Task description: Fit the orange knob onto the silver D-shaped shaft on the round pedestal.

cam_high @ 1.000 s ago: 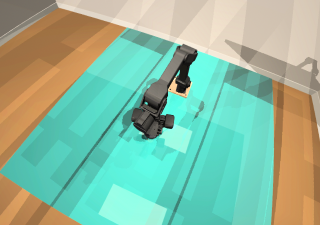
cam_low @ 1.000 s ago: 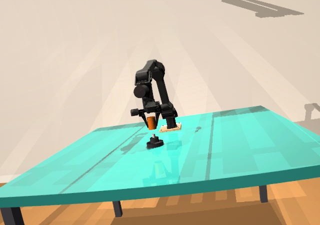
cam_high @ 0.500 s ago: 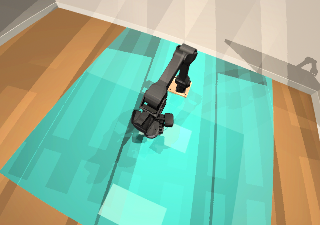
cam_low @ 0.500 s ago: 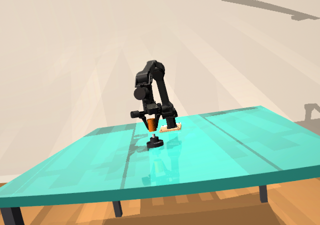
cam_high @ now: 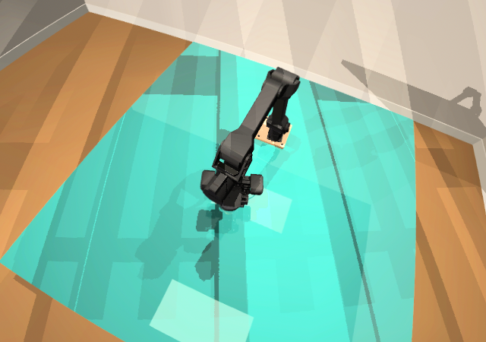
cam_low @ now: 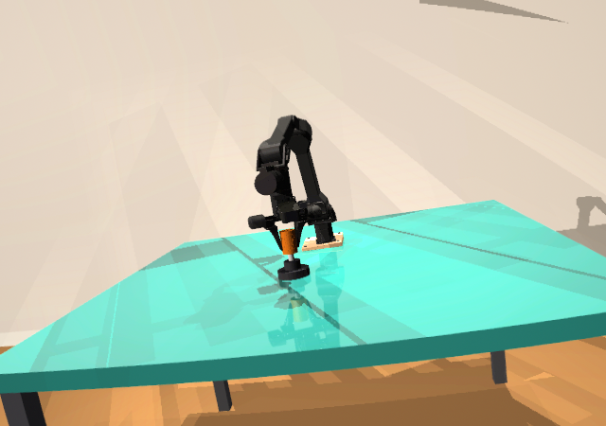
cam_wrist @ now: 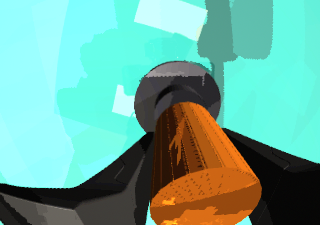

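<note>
My gripper is shut on the orange knob and holds it upright over the round dark pedestal. In the exterior view a short stretch of the silver shaft shows between the knob's lower end and the pedestal. The knob's lower end meets the top of the shaft. In the wrist view the knob hides the shaft and the pedestal's middle. In the top view the arm's wrist hides the knob and the pedestal.
The arm's base stands on a tan mounting plate behind the pedestal. The turquoise table top ends at a front edge in the exterior view; wooden floor lies around it.
</note>
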`<action>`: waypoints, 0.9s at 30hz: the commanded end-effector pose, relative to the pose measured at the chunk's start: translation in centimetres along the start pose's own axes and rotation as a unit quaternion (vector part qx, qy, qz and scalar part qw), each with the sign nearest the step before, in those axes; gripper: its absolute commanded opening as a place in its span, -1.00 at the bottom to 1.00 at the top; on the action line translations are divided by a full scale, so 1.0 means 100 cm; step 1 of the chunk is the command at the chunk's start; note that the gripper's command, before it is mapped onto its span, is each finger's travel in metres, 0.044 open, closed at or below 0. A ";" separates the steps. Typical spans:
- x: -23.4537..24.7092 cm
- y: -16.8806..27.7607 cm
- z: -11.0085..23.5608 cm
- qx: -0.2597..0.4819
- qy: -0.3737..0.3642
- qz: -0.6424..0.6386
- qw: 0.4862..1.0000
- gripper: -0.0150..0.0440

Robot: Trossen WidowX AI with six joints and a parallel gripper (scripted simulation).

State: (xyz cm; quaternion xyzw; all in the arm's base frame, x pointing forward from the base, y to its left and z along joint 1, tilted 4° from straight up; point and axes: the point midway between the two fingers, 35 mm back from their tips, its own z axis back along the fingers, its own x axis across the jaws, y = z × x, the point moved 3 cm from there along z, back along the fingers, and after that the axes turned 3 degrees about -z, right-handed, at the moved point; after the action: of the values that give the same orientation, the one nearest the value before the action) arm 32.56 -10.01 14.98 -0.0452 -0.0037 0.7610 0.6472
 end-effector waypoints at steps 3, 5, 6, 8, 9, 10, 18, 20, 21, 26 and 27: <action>0.000 -0.004 0.000 -0.001 -0.001 0.000 1.000 -0.49; 0.000 -0.004 0.001 -0.001 -0.001 0.000 1.000 -0.49; 0.000 -0.004 -0.001 -0.001 -0.001 0.000 1.000 -0.49; 0.000 -0.003 -0.002 -0.001 -0.001 0.000 1.000 -0.49; 0.000 -0.003 -0.002 -0.001 -0.001 0.000 1.000 -0.49; 0.000 -0.003 -0.002 -0.001 -0.001 0.000 1.000 -0.49; 0.000 -0.002 -0.004 -0.001 -0.001 0.000 1.000 -0.49; 0.000 -0.002 -0.004 -0.001 -0.001 0.000 1.000 -0.49; 0.000 -0.002 -0.004 -0.001 -0.001 0.000 1.000 -0.49; 0.000 -0.001 -0.008 -0.001 -0.001 0.001 1.000 -0.49; 0.000 -0.001 -0.009 -0.001 -0.001 0.001 1.000 -0.49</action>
State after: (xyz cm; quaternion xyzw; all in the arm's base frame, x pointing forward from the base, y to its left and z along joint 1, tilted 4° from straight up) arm 32.77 -10.04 14.44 -0.0463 -0.0043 0.7613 0.6468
